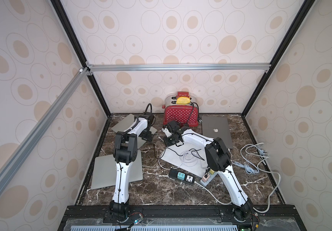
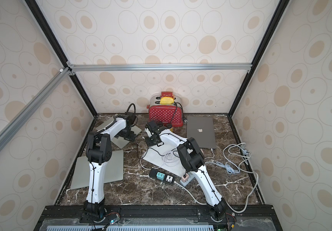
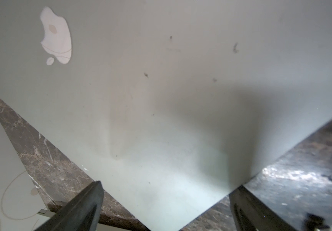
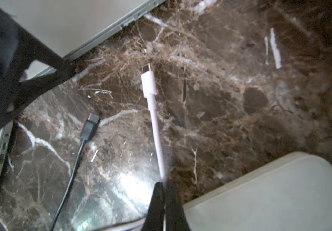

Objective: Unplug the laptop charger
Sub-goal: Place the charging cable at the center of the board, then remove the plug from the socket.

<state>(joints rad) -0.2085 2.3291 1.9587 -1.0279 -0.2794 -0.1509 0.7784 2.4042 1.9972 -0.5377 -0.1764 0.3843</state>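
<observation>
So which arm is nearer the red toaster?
Right. The right fingers pinch a white cable by the toaster; the left fingers hang open over a silver laptop farther off.

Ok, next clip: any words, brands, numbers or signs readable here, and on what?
No words or numbers read clearly.
Apple logo, no text: lid of the dark grey laptop.
Apple logo, no text: lid of the silver laptop, left wrist view.
Small lettering low on the red toaster, in a top view: too blurred to read.
Markings on the power strip: too small to read.
</observation>
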